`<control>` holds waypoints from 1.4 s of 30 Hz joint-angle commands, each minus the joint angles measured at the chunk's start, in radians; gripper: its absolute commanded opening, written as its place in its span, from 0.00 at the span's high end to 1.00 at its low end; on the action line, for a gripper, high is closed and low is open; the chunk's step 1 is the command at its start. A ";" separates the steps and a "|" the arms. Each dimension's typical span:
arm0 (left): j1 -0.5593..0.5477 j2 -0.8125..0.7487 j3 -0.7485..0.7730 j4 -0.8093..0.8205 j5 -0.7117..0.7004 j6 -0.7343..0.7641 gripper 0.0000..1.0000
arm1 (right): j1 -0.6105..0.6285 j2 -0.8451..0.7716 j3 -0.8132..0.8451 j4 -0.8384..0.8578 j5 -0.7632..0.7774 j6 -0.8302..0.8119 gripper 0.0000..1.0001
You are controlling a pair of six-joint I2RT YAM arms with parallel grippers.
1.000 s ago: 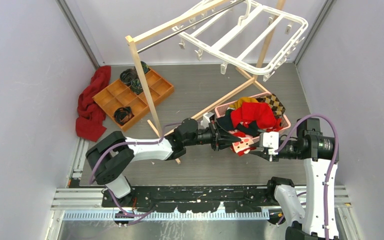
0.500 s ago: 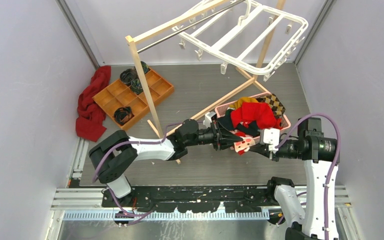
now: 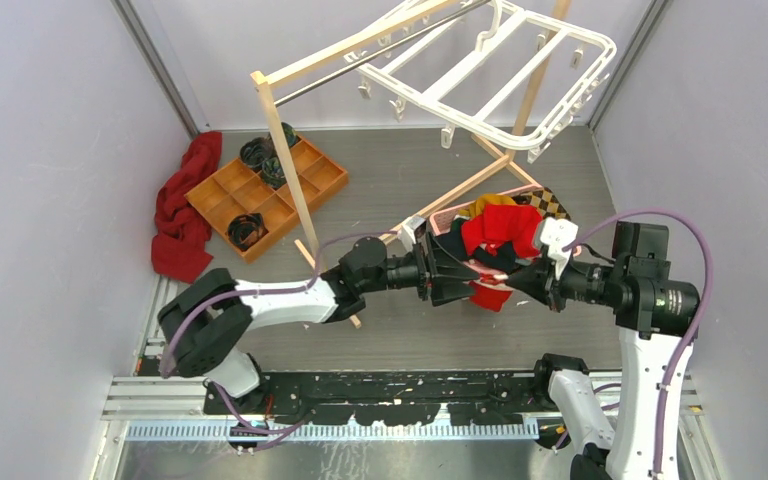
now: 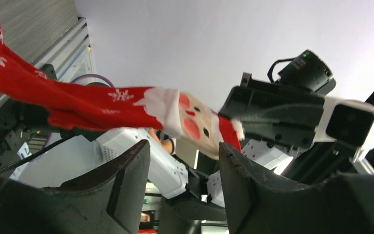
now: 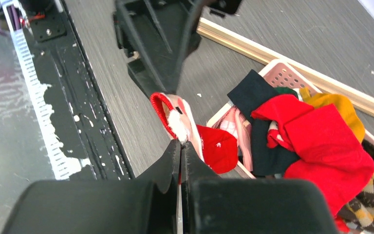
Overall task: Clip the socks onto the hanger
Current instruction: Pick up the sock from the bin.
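Observation:
A red Santa-face sock [image 5: 214, 146] hangs from my right gripper [image 5: 180, 142], whose jaws are shut on its white cuff. From above, this sock [image 3: 490, 295] dangles at the near edge of the pink basket [image 3: 445, 213], between both grippers. My left gripper [image 3: 460, 272] stands open just left of it. In the left wrist view the sock [image 4: 102, 105] stretches past the tips of the left gripper [image 4: 182, 148], with nothing between its fingers. More red socks [image 3: 500, 228] lie in the basket. The white hanger [image 3: 490, 70] hangs tilted on the rack at the back.
A light wooden rack [image 3: 290, 170] stands mid-table, its foot beside my left arm. An orange divided tray [image 3: 265, 190] and a dark red cloth [image 3: 185, 210] lie at the left. Mustard, dark and checkered garments [image 5: 370, 204] fill the basket.
My left gripper has opened and let go of the sock. My right gripper has shut on the cuff and moved up and right, so the sock now hangs from it alone.

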 commanded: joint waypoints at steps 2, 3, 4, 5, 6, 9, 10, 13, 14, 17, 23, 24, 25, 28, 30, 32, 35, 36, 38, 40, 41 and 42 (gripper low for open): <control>0.007 -0.180 0.048 -0.260 0.047 0.313 0.43 | 0.006 0.031 0.083 0.148 0.065 0.318 0.99; 0.007 -0.206 0.065 -0.324 0.051 0.373 0.42 | 0.005 0.038 0.090 0.162 0.073 0.346 0.99; 0.006 -0.237 0.078 -0.390 0.054 0.436 0.41 | 0.005 0.049 0.100 0.172 0.083 0.375 0.99; 0.006 -0.265 0.096 -0.453 0.057 0.504 0.40 | 0.005 0.060 0.108 0.177 0.086 0.392 0.99; 0.006 -0.291 0.123 -0.514 0.056 0.567 0.39 | 0.005 0.070 0.116 0.177 0.087 0.405 0.99; -0.003 -0.367 0.154 -0.604 0.049 0.755 0.39 | 0.005 0.094 0.127 0.168 0.069 0.426 0.99; -0.013 -0.391 0.154 -0.604 0.044 0.816 0.39 | 0.005 0.099 0.128 0.170 0.063 0.435 0.99; -0.060 -0.456 0.141 -0.558 0.029 1.049 0.38 | 0.005 0.099 0.122 0.179 0.045 0.458 0.99; -0.082 -0.470 0.136 -0.546 0.021 1.127 0.37 | 0.005 0.095 0.120 0.178 0.034 0.461 0.99; -0.151 -0.503 0.128 -0.531 -0.017 1.373 0.31 | 0.005 0.091 0.116 0.169 0.016 0.462 0.99; -0.189 -0.534 0.108 -0.429 -0.041 1.691 0.25 | 0.006 0.087 0.110 0.156 -0.019 0.462 0.99; -0.189 -0.544 0.103 -0.385 -0.034 1.725 0.22 | 0.005 0.088 0.107 0.156 -0.022 0.463 0.99; -0.189 -0.557 0.098 -0.338 -0.037 1.744 0.18 | 0.004 0.087 0.103 0.157 -0.023 0.465 0.99; -0.189 -0.600 0.118 -0.247 -0.067 1.731 0.06 | 0.001 0.089 0.097 0.160 -0.025 0.466 0.99; -0.189 -0.617 0.174 -0.287 -0.081 1.703 0.00 | -0.001 0.092 0.095 0.163 -0.025 0.467 0.99; -0.189 -0.622 0.248 -0.367 -0.054 1.698 0.00 | -0.001 0.095 0.091 0.168 -0.028 0.468 0.99; -0.189 -0.617 0.368 -0.482 0.046 1.700 0.00 | -0.001 0.100 0.082 0.186 -0.032 0.479 0.99; -0.189 -0.614 0.388 -0.499 0.077 1.707 0.00 | -0.001 0.101 0.081 0.192 -0.033 0.484 0.99; -0.189 -0.606 0.442 -0.488 0.164 1.698 0.00 | 0.000 0.102 0.082 0.205 -0.039 0.490 0.99; -0.189 -0.588 0.499 -0.452 0.259 1.673 0.00 | -0.001 0.100 0.084 0.212 -0.041 0.492 0.99; -0.188 -0.574 0.545 -0.439 0.315 1.652 0.00 | -0.002 0.098 0.082 0.215 -0.042 0.493 0.99; -0.188 -0.557 0.578 -0.424 0.349 1.625 0.00 | -0.001 0.094 0.079 0.216 -0.040 0.492 0.99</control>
